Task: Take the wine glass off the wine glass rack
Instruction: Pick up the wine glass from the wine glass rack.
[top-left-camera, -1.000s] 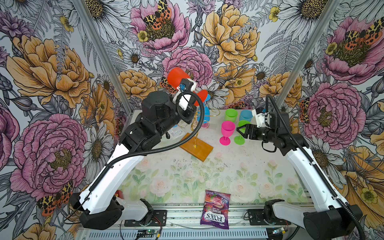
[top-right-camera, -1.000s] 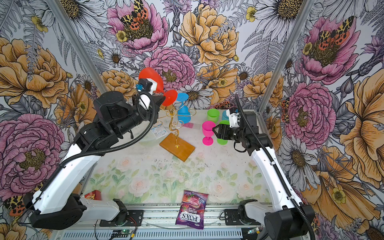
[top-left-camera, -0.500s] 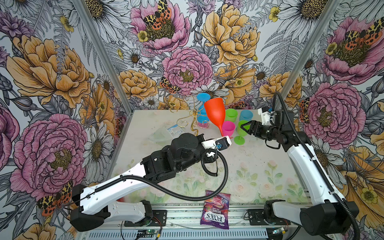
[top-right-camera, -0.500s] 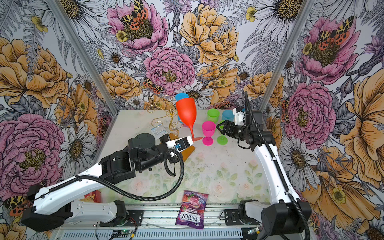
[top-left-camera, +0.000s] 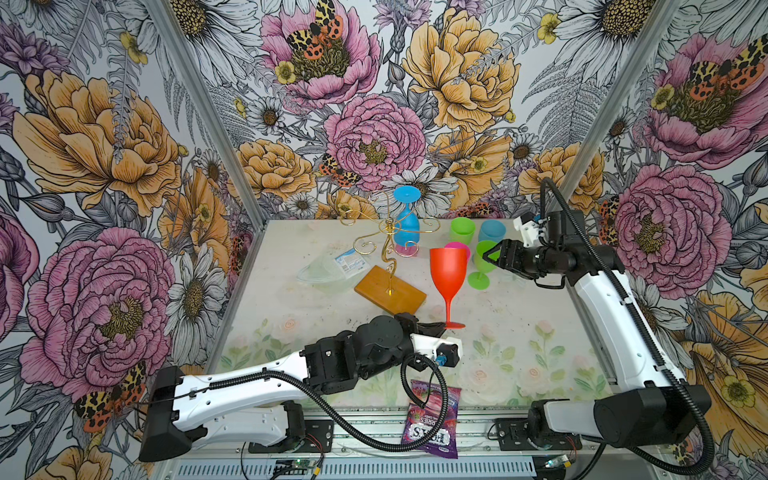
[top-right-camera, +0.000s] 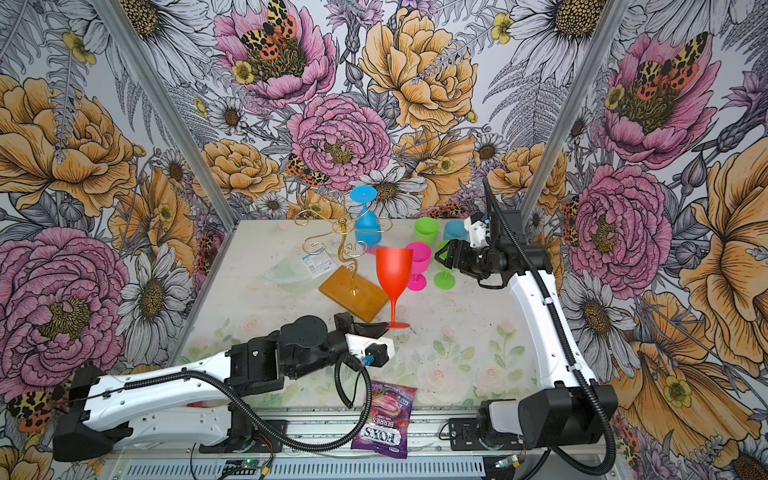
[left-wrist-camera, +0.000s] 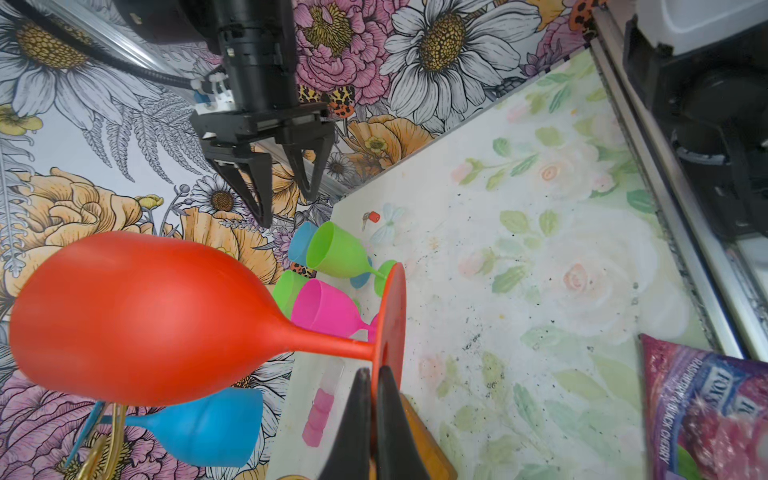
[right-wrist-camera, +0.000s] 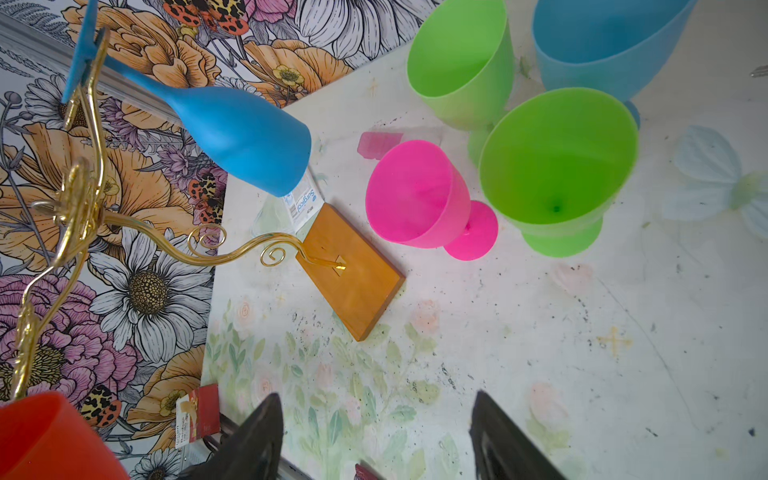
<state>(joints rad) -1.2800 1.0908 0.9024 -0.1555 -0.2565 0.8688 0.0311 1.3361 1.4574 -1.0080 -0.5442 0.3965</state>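
Two left fingers (left-wrist-camera: 359, 419) pinch the red wine glass (top-left-camera: 448, 266) by its foot; pass it to the right gripper before releasing, while the right fingers (right-wrist-camera: 257, 440) gape empty.

I see a hot-pink plastic goblet (top-right-camera: 419, 259) standing upright. Just beside it is a lime-green plastic goblet (right-wrist-camera: 557, 166), and behind it a second green plastic cup (top-right-camera: 426, 230) and a pale blue plastic cup (top-right-camera: 454, 229). A clear surgical-mask packet (top-right-camera: 299, 268) and a purple berry-sweets bag (top-right-camera: 384, 419) lie well apart from it.
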